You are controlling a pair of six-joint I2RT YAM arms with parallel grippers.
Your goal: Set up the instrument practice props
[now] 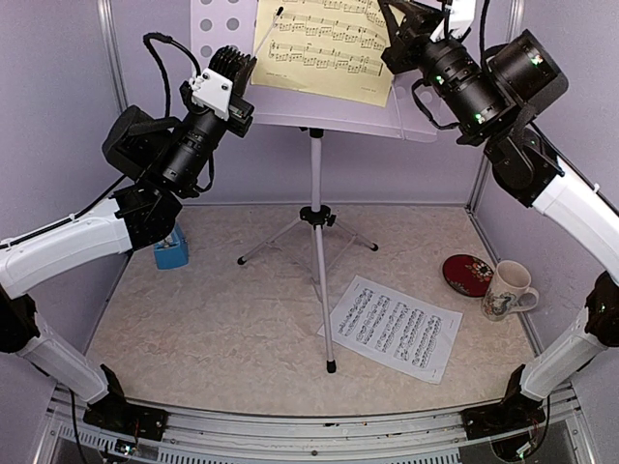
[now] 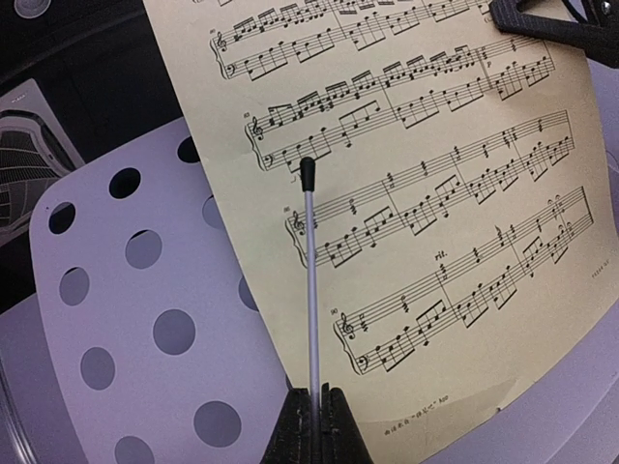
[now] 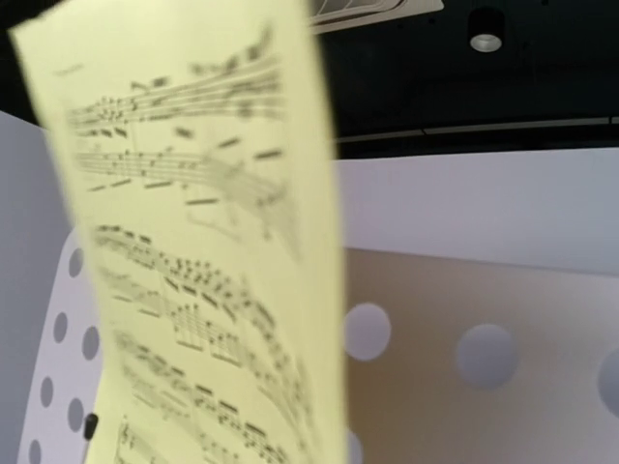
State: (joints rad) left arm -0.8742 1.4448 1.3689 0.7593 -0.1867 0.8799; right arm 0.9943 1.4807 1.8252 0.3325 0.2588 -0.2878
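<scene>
The silver tripod music stand point(image 1: 316, 222) stands mid-table, and its white perforated desk point(image 1: 218, 29) carries the yellow sheet of music point(image 1: 324, 48). My left gripper point(image 1: 235, 70) is shut on the stand's thin silver page-holder rod point(image 1: 268, 32). In the left wrist view the gripper point(image 2: 317, 391) holds the rod point(image 2: 311, 290) in front of the yellow sheet point(image 2: 435, 193). My right gripper point(image 1: 401, 21) is at the sheet's right edge and looks shut on it. Its own fingers are hidden in the right wrist view, where the sheet point(image 3: 213, 271) is blurred. The white sheet point(image 1: 392, 329) lies flat on the table. The blue metronome point(image 1: 171, 251) is half hidden behind my left arm.
A dark red disc point(image 1: 467, 274) and a white patterned mug point(image 1: 508, 290) sit at the right edge of the table. The stand's legs point(image 1: 324, 319) spread over the middle. Enclosure walls close in left, right and behind.
</scene>
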